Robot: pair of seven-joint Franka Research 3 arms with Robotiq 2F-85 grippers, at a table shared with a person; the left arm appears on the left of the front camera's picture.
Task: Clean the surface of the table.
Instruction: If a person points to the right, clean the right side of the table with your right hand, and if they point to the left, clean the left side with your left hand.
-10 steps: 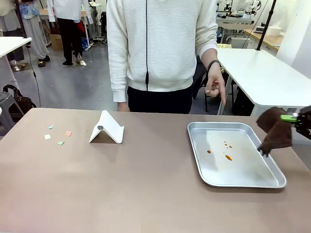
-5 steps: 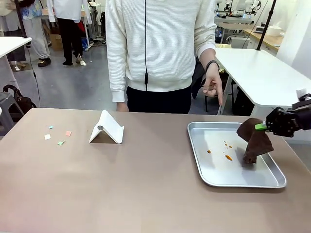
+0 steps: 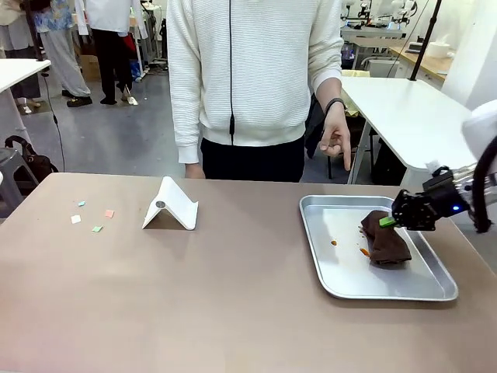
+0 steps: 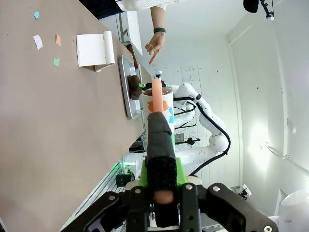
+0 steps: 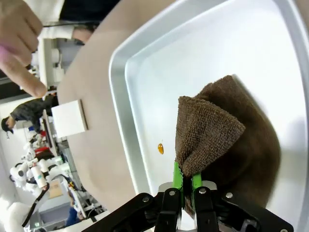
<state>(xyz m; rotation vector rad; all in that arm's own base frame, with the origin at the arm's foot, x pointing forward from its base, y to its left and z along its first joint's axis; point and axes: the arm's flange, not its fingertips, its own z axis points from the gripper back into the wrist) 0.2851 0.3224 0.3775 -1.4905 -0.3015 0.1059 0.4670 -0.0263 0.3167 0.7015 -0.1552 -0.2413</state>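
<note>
Table (image 3: 194, 311) filled the lower half of the front frame, a broad matte brown top. I judged it rigid, heavy and not a thing to grip at all. Any cleaning would come through a tool dragged over it, and the matte finish would likely give a cloth some drag. Small paper scraps (image 3: 92, 217) lay at its left, a white folded stand (image 3: 171, 206) left of centre, and a metal tray (image 3: 342, 287) at the right.

The right claw (image 3: 388, 222) was pressed together on a fold of a brown cloth (image 3: 386, 245). The cloth sat bunched in the tray's upper right part, resting on its floor beside orange spots (image 3: 334, 242). It looked soft and limp, so a pinch at a folded edge seemed the sound hold, with the rest left to trail.

The left claw (image 4: 161, 181), in its wrist view, pinched a dark-sleeved stick (image 4: 159, 135) with a pinkish end; the table lay along the left of that frame. A person's hand (image 3: 335, 144) hung at upper right, a finger pointing down towards the tray.
</note>
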